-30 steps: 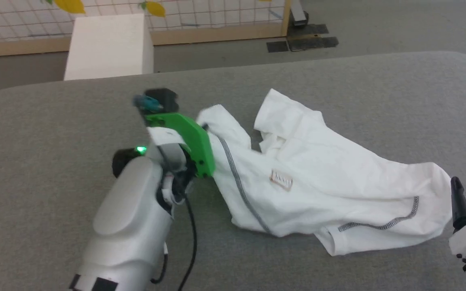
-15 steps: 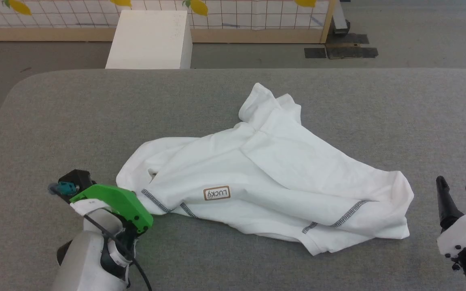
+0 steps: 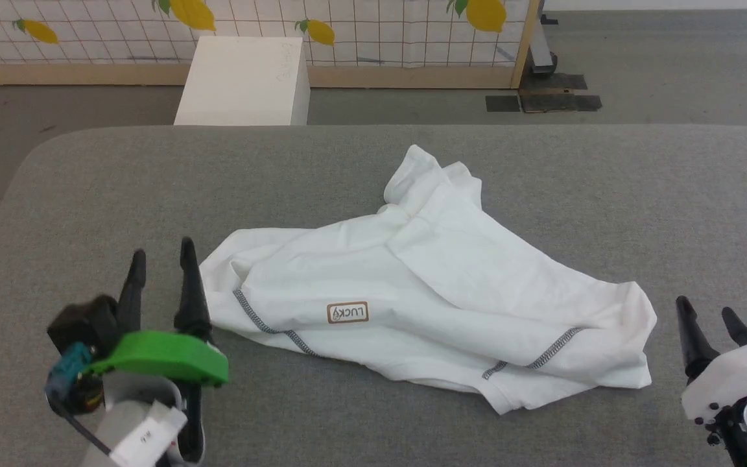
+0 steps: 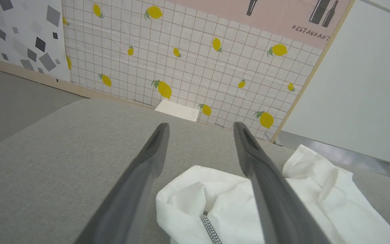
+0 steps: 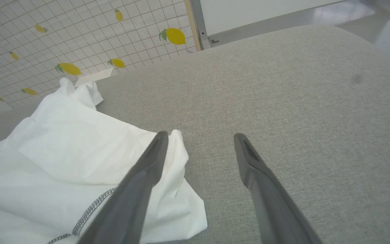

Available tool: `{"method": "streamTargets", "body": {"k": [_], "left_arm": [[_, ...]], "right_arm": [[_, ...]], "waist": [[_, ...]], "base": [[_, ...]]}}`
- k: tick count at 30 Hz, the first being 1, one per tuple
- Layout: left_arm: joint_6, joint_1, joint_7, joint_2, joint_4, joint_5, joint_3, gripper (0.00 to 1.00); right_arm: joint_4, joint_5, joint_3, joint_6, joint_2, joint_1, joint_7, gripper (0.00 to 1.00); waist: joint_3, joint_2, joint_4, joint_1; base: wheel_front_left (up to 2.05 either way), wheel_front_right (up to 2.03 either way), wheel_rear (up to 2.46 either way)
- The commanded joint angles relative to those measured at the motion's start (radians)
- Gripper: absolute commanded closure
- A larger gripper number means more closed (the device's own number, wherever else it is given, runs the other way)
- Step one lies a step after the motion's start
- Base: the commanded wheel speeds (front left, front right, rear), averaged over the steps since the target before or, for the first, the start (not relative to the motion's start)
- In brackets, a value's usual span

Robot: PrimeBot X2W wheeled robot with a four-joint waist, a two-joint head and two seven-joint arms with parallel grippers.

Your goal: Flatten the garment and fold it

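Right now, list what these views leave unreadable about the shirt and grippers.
- Head view: the garment lies bunched; its own top layers hide the sleeves and underside.
- Head view: the green mount covers the left gripper's base; the right gripper's wrist is cut by the frame corner.
- Both wrist views: the bottom edge cuts off the garment.

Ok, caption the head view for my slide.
Crumpled white shirt lying unfolded on the grey table, left jaws and right jaws open at either end.
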Motion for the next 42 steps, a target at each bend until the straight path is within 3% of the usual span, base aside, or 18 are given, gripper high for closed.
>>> {"method": "streamTargets", "body": {"k": [1,7,15,23,33,35,36,42], "left_arm": [[-0.007,0.043,-0.02,-0.006,-0.009,0.019,-0.006,0.0],[-0.012,0.11,-0.045,-0.06,-0.073,0.096,0.0,0.0],[-0.052,0.082,-0.046,-0.125,-0.116,0.146,0.023,0.0],[-0.078,0.012,-0.046,-0.146,-0.124,0.175,0.007,0.0],[-0.042,-0.005,-0.046,-0.147,-0.135,0.126,-0.041,0.0],[-0.04,-0.008,-0.046,-0.147,-0.135,0.121,-0.048,0.0],[-0.039,-0.011,-0.046,-0.147,-0.134,0.119,-0.052,0.0],[-0.042,-0.035,-0.046,-0.147,-0.136,0.109,-0.087,0.0]], "right_arm": [[-0.006,-0.008,0.016,-0.002,0.001,0.002,0.009,0.0],[-0.036,-0.062,0.132,-0.002,-0.007,-0.091,0.136,0.0],[0.136,-0.139,0.394,-0.002,-0.162,-0.412,0.371,0.0],[0.332,-0.118,0.614,-0.002,-0.27,-0.597,0.413,0.0],[0.421,0.039,0.811,-0.002,-0.341,-0.607,0.478,0.0],[0.424,0.054,0.809,-0.002,-0.364,-0.617,0.483,0.96],[0.425,0.057,0.802,-0.002,-0.373,-0.622,0.482,1.0],[0.446,0.025,0.68,-0.002,-0.44,-0.705,0.435,1.0]], "waist": [[0.001,0.0091,0.003,0.0],[0.035,0.0091,0.037,0.0],[0.142,0.0091,0.113,0.0],[0.244,0.0091,0.211,0.0],[0.288,0.0091,0.252,0.0],[0.289,0.0091,0.257,0.0],[0.29,0.0091,0.26,0.0],[0.307,0.0091,0.29,0.0]], "base": [[0.0,0.0,0.0],[0.0,0.0,0.0],[0.0,0.0,0.0],[0.0,0.0,0.0],[0.0,0.0,0.0],[0.0,0.0,0.0],[0.0,0.0,0.0],[0.0,0.0,0.0]]}}
